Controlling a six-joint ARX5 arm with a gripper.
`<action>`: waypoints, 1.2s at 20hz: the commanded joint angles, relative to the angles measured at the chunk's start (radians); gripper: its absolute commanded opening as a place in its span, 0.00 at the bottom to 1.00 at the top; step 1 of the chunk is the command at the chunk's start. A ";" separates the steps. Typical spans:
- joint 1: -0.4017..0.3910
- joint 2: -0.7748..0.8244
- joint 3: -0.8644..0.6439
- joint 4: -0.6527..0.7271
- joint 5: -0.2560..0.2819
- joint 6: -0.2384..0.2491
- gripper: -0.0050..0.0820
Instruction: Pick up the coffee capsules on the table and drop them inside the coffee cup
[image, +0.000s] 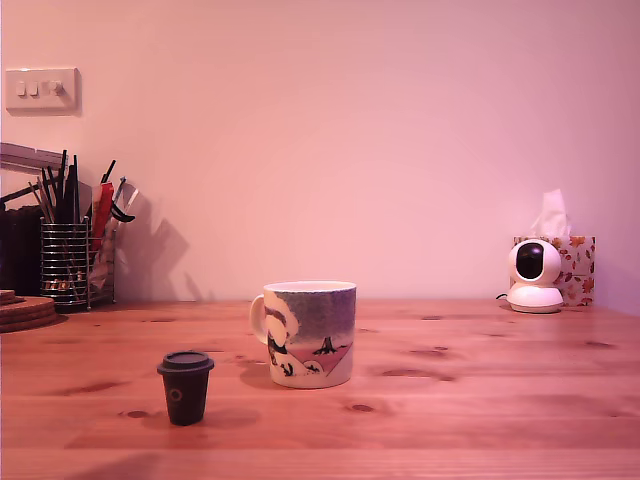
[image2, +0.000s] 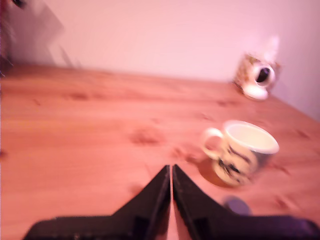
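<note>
The claw (image2: 171, 172) is clenched on nothing, its black fingers (image2: 150, 200) pressed together above the wooden counter (image: 480, 420). In the exterior view, a blackish-brown capsule (image: 185, 386) stands nearest, rim up; the coffee cup (image: 306, 333) sits behind it, toward that view's right.

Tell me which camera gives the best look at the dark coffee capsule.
The exterior view: the dark capsule stands sharp and whole on the table, toward that view's left of the mug. The wrist view is blurred and shows only a dim roundish patch that may be it.
</note>
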 joint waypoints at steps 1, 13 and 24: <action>-0.029 -0.009 0.037 -0.023 0.008 0.026 0.03; -0.185 0.060 0.043 -0.097 0.087 0.073 0.03; -0.200 0.096 0.042 -0.073 0.113 0.044 0.73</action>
